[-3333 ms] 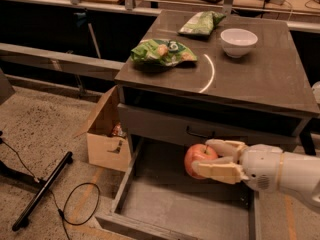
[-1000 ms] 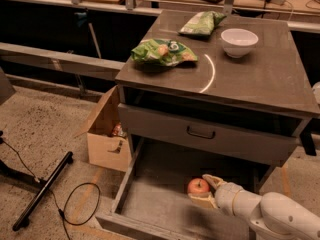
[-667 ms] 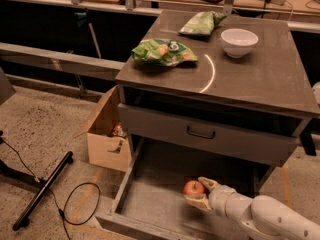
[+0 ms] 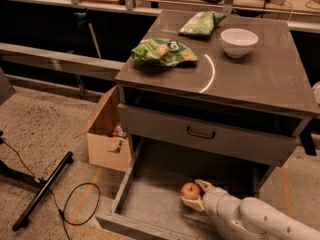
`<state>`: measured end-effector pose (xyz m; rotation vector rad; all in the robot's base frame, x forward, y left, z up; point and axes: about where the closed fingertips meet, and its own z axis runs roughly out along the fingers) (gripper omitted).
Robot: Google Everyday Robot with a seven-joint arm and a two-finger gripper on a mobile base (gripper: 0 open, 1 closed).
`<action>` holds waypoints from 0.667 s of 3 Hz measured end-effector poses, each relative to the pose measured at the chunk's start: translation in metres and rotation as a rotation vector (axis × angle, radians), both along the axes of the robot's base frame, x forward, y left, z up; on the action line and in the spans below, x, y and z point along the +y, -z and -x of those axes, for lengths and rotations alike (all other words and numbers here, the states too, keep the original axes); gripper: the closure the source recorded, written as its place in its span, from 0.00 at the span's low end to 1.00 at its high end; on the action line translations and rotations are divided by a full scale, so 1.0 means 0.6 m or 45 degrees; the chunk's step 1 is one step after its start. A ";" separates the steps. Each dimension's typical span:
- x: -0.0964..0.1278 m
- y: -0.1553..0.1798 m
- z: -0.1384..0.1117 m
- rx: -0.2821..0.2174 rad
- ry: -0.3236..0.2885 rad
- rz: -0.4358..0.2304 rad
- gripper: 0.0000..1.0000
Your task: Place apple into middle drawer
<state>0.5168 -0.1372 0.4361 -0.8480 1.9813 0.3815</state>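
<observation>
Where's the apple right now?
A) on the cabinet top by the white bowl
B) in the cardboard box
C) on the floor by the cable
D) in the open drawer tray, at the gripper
D: the apple is low in the middle drawer, with the gripper right at it.

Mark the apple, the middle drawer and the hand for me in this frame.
apple (image 4: 190, 189), camera view, middle of its red skin.
middle drawer (image 4: 152, 196), camera view, bare floor left of the apple.
hand (image 4: 197, 194), camera view, its front end, low inside the drawer right beside the apple.
</observation>
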 end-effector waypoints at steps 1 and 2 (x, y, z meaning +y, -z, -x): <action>0.000 0.036 -0.009 0.023 0.005 0.010 0.83; -0.002 0.055 -0.014 0.039 0.014 0.013 0.59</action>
